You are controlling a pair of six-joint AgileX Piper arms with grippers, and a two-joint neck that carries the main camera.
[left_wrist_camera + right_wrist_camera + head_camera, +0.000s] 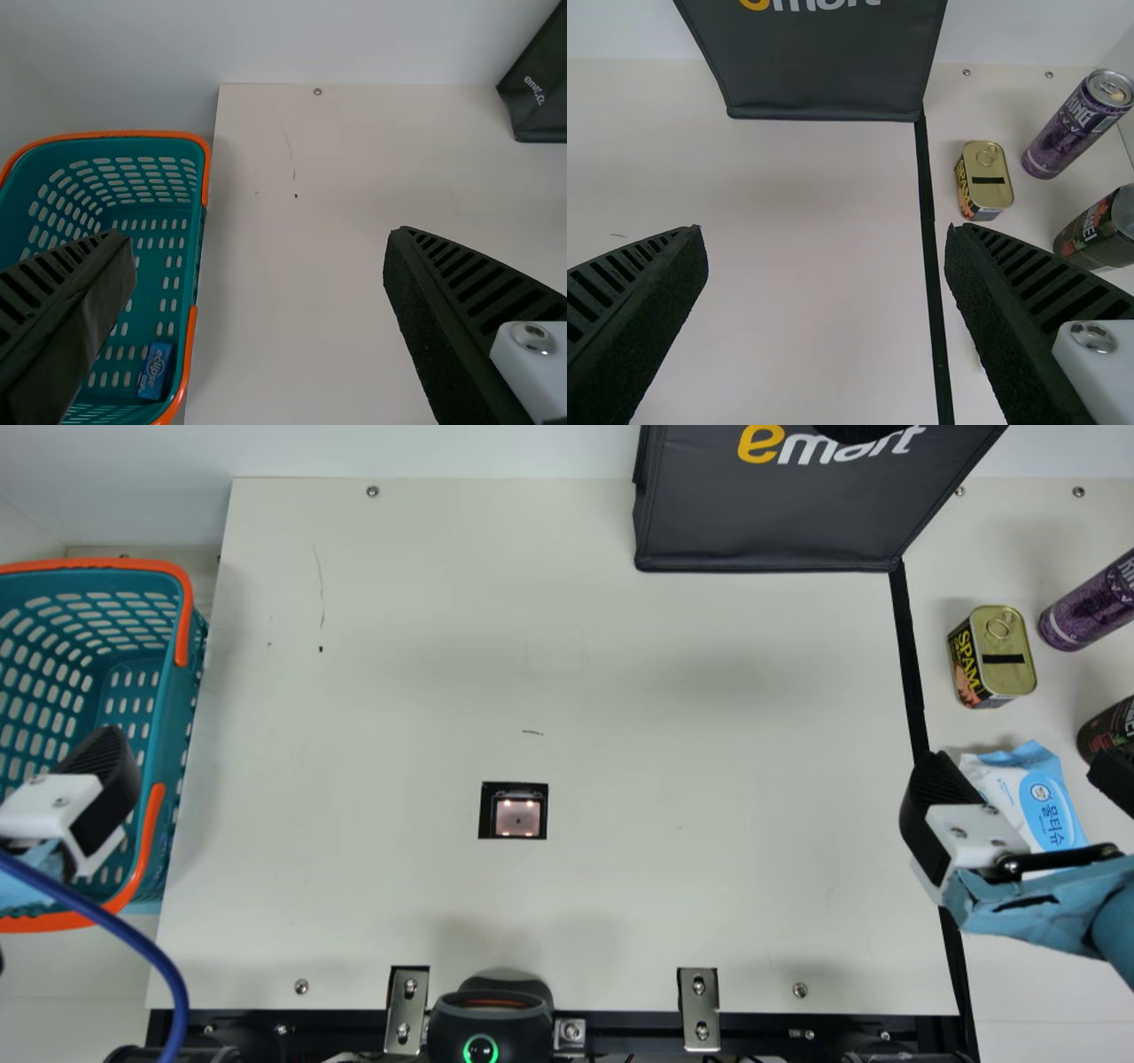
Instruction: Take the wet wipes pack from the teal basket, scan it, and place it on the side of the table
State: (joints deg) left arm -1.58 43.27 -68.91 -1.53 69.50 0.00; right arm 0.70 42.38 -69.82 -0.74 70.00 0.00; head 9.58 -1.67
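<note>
The wet wipes pack (1041, 797), white and light blue, lies on the strip at the table's right side in the main view. My right gripper (1026, 784) is over it, partly covering the pack. In the right wrist view my right gripper (826, 235) stands open with nothing between its fingers. At the far left, my left gripper (99, 779) is above the teal basket (168, 691). The left wrist view shows my left gripper (257, 239) open and holding nothing, near the teal basket (200, 257). The scanner window (518, 817) is set in the table's middle.
A small blue pack (155, 370) lies in the basket. Beyond the wipes stand a Spam can (1006, 651), a purple can (1090, 602) and a dark can (1112, 731). A dark bag (771, 522) is at the back; a black scanner (490, 1019) stands at the front edge.
</note>
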